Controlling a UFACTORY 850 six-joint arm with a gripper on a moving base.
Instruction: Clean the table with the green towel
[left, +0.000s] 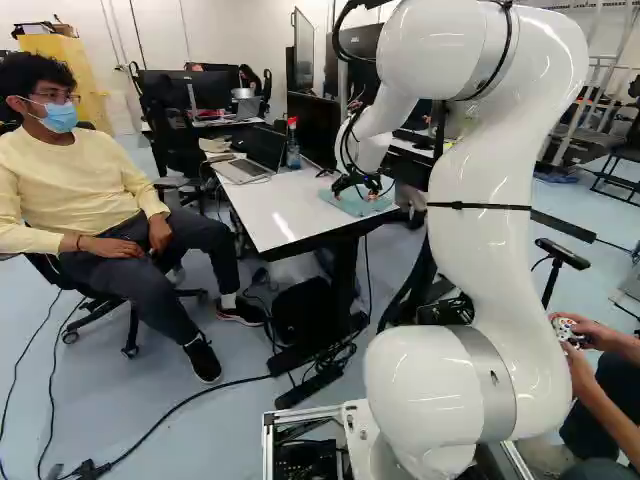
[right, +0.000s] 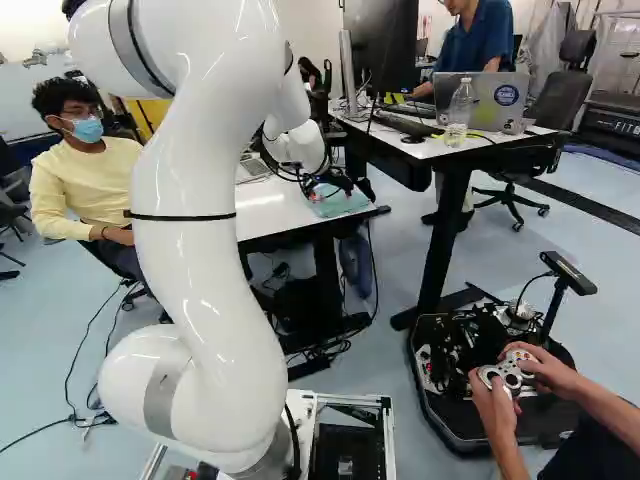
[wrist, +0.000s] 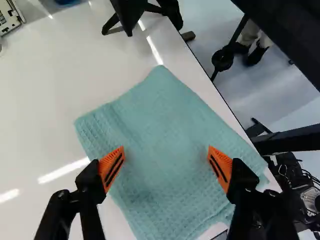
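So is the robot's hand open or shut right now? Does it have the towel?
The hand is open and holding nothing; the green towel lies under it, not gripped.

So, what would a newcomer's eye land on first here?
Probably the big white arm, looming right of the middle in the left base view. Next, the green towel spread near the edge of the white table, with the open, orange-padded pincer over it.
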